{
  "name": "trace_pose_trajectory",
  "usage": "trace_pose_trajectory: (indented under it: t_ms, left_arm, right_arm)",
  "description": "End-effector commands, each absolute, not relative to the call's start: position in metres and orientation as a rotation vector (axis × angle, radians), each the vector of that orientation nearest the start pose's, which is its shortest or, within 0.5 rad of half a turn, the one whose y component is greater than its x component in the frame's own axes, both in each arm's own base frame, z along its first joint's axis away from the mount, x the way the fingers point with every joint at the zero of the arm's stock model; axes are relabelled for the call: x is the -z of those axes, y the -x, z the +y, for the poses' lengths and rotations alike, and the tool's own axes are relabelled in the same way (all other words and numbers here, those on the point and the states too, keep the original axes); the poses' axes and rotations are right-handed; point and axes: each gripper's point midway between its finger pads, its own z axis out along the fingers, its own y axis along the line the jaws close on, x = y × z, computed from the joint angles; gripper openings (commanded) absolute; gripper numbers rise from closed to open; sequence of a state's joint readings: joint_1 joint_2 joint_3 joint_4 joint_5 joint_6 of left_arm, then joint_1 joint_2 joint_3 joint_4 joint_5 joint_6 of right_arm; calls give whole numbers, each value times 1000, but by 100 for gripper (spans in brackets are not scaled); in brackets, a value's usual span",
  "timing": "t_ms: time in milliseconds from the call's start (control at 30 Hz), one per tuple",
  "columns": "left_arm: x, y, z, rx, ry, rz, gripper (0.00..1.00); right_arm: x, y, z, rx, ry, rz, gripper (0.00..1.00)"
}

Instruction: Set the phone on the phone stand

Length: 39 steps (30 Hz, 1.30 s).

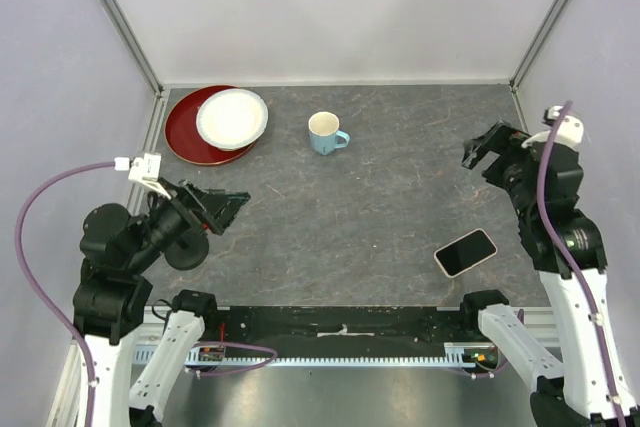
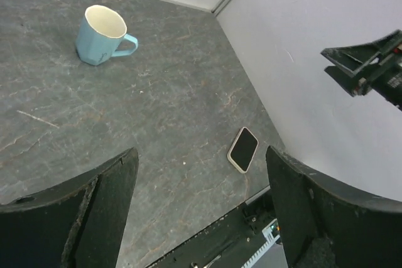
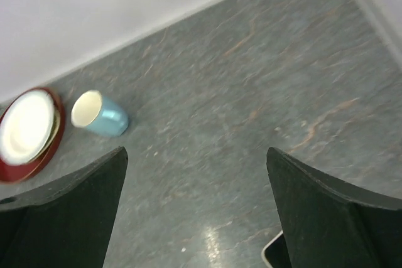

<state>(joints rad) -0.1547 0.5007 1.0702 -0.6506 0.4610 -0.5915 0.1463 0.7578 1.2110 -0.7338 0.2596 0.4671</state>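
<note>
Phone (image 1: 465, 252), at four o'clock, is best pinched across its long edges by the wide-spread, empty right end effector (image 1: 478, 149).

glossy dark phone (image 1: 466, 252), matt stone-look table (image 1: 380, 207), glazed mug (image 1: 325, 134)

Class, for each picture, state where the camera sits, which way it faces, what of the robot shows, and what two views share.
Top external: above and behind the arms, looking down on the grey table; both arms, left gripper and right gripper show.
Left wrist: on the left arm, facing rightward toward the flat rounded-corner smartphone; own fingers show.
Right wrist: on the right arm, facing leftward toward the stacked red and white plates; own fingers show.
Shared: both wrist views show the light blue mug.
</note>
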Motion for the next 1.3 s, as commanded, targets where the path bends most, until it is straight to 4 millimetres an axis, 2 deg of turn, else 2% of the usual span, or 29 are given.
trace_pose_trajectory:
  t_ms: [0, 67, 133, 167, 200, 233, 267, 300, 333, 400, 433, 467, 500, 533, 567, 633, 667, 733, 767, 867, 900, 933, 967, 1033, 1067, 1133, 1200, 1233, 1267]
  left_arm:
    - [-377, -140, -110, 881, 71, 1696, 88]
    - [-391, -132, -101, 852, 112, 1657, 87]
    - [-410, -122, -93, 833, 149, 1607, 86]
    - [-415, -120, -91, 829, 157, 1594, 85]
    - [-421, -117, -88, 828, 175, 1574, 85]
    - [-429, -109, -85, 836, 186, 1538, 84]
    - [-433, -104, -83, 844, 203, 1514, 84]
    - [-438, -97, -82, 875, 233, 1480, 85]
    - [-444, -84, -81, 898, 229, 1428, 85]
    - [-462, -66, -79, 941, 212, 1324, 86]
    - [-469, -54, -77, 948, 197, 1275, 86]
    - [-475, -48, -76, 950, 193, 1248, 86]
    - [-479, -43, -75, 946, 184, 1233, 86]
    - [-486, -35, -74, 945, 171, 1210, 86]
    - [-486, -32, -74, 944, 165, 1217, 86]
    - [-490, -25, -75, 951, 149, 1208, 86]
    - [-491, -24, -76, 955, 144, 1215, 86]
    - [-492, -18, -78, 968, 128, 1226, 86]
    - [-492, -17, -80, 975, 120, 1232, 86]
    - [-489, -17, -87, 982, 76, 1268, 85]
    - [-484, -20, -87, 979, 82, 1287, 85]
    - [-482, -21, -86, 974, 89, 1293, 85]
    - [-481, -22, -84, 968, 100, 1294, 85]
    - [-478, -22, -84, 967, 106, 1294, 85]
    - [-478, -23, -84, 966, 107, 1294, 85]
    - [-477, -25, -84, 965, 111, 1299, 86]
    - [-475, -26, -83, 962, 113, 1300, 86]
    - [-474, -26, -83, 960, 114, 1298, 86]
    - [-474, -27, -83, 960, 113, 1298, 86]
  right_arm:
    - [-319, -282, 71, -512, -358, 1894, 98]
    - [-307, -288, 101, -665, -283, 1923, 98]
    - [-302, -280, 165, -950, -100, 1895, 98]
    - [-284, -274, 183, -998, -75, 1914, 98]
    - [-292, -279, 198, -1004, -65, 1845, 98]
    - [-288, -255, 237, -1076, 49, 1849, 98]
    - [-282, -246, 254, -1093, 94, 1850, 98]
    - [-279, -250, 273, -1091, 111, 1829, 98]
    - [-276, -227, 303, -1136, 219, 1833, 98]
    - [-271, -222, 343, -1134, 299, 1821, 98]
    - [-270, -203, 367, -1152, 375, 1807, 98]
    - [-271, -201, 393, -1175, 406, 1770, 98]
    - [-272, -194, 408, -1195, 434, 1743, 98]
    - [-272, -176, 428, -1226, 474, 1715, 98]
    - [-273, -174, 452, -1248, 492, 1654, 98]
    - [-273, -156, 480, -1287, 531, 1593, 98]
    - [-269, -157, 502, -1290, 538, 1561, 98]
    - [-264, -150, 526, -1291, 562, 1536, 98]
    - [-258, -155, 546, -1286, 553, 1532, 98]
    - [-247, -160, 583, -1346, 517, 1538, 98]
    - [-248, -159, 593, -1400, 479, 1558, 98]
    - [-263, -159, 603, -1462, 427, 1551, 98]
    - [-245, -162, 611, -1474, 388, 1608, 98]
    - [-249, -159, 621, -1619, 249, 1686, 98]
    - [-241, -156, 625, -1650, 223, 1719, 98]
    - [-242, -160, 627, -1724, 96, 1773, 98]
    - [-230, -164, 631, -1749, 39, 1847, 98]
    - [-235, -168, 633, -1805, -20, 1878, 98]
    - [-221, -169, 636, -1796, -32, 1933, 98]
